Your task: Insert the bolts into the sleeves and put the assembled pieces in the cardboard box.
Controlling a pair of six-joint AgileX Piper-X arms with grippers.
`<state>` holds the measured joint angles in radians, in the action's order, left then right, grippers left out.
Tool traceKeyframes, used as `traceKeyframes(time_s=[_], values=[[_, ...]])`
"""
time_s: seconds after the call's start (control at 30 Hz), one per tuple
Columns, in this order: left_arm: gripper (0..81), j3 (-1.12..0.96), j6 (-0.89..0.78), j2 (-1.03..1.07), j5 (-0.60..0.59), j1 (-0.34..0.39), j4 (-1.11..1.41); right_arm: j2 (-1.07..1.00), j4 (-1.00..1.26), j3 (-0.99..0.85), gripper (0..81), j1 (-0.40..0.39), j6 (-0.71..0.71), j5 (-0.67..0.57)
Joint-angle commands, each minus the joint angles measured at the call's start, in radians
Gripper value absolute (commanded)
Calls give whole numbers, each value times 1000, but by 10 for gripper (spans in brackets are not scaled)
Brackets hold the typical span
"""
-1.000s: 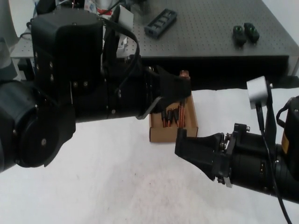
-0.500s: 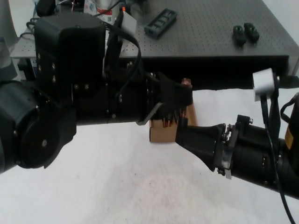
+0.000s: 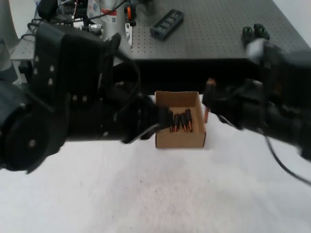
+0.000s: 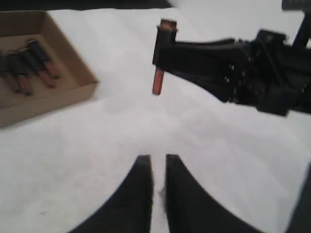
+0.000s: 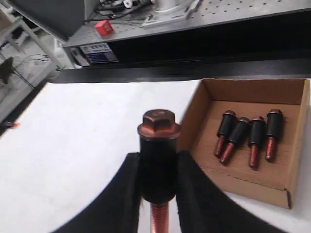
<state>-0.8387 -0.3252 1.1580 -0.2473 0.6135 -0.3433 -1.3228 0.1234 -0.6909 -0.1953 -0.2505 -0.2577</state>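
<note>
we are seeing the right gripper (image 5: 158, 162) pinching a smooth black cylindrical sleeve (image 5: 157, 172), with its coppery hex-headed bolt (image 5: 159, 124) standing upright, threads down, just beside the brown cardboard box (image 5: 243, 188). 4 like pieces (image 5: 250, 138) are lying side by side inside. the left gripper (image 4: 158, 166) is hanging over white cloth (image 4: 87, 145), its jaws a narrow slit apart.

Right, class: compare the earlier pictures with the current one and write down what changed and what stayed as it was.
The right gripper moved in to the left gripper, fitted the sleeve it held onto the bolt there and carried the piece to the right of the box. The left gripper let go and drew back off the box. The box and its four pieces stayed put.
</note>
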Motion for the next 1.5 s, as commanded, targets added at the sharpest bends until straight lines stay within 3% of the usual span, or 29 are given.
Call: traceKeyframes(time_s=[0.0, 0.23, 0.47, 0.53, 0.6, 0.73, 0.77, 0.9, 1.1, 1.17, 1.47], values=[[2, -3, 46, -25, 67, -2, -36, -212, -60, -175, 51, 8, 51, 44], [3, 188, 7, -224, 158, -2, -52, -552, -236, -503, 51, 1, 72, 145], [3, 390, -74, -443, 195, -2, -69, -715, -395, -699, 48, 1, 118, 167], [3, 428, -114, -492, 211, -2, -97, -732, -409, -719, 0, 1, 118, 181], [3, 461, -134, -541, 224, -2, -131, -732, -402, -721, 101, 1, 118, 172], [3, 510, -139, -630, 247, -2, -157, -706, -397, -721, 400, 9, 110, 153], [3, 521, -141, -649, 256, -2, -160, -688, -409, -721, 416, 13, 109, 137], [3, 556, -186, -714, 270, -2, -216, -557, -462, -662, 279, 27, 141, 89], [3, 597, -197, -807, 315, -2, -249, -196, -424, -310, 3, 55, 190, 87], [3, 606, -197, -828, 338, -2, -249, -37, -393, -154, 52, 56, 191, 85], [3, 622, -197, -836, 330, -2, -265, 558, -386, 341, 52, 41, 191, 83]])
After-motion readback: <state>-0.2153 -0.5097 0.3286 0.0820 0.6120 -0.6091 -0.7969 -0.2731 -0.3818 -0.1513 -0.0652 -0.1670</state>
